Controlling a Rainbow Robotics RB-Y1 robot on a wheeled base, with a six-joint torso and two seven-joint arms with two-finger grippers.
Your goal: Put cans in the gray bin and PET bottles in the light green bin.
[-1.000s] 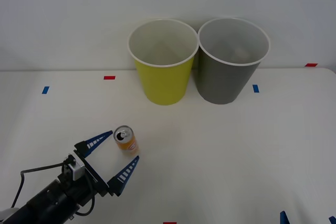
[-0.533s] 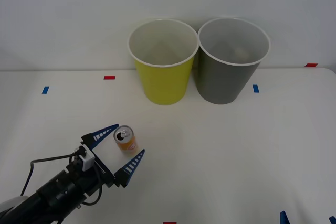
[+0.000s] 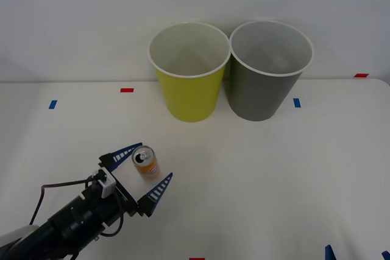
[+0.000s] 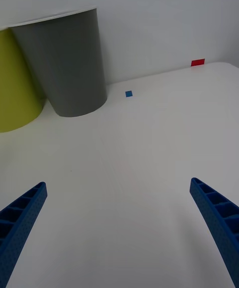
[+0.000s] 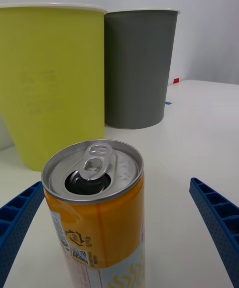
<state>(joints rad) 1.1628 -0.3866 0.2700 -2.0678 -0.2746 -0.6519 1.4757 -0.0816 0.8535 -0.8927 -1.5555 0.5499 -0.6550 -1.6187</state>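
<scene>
Left pincer advanced, now straddling opened can.

White table carries can, light green bin, gray bin.

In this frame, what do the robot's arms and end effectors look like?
The left end effector has two blue, ribbed, tapering fingers with pale rib marks, on a black mount with a small white block. The black left arm carries a thin black cable. The right end effector has matching blue ribbed fingers.
</scene>
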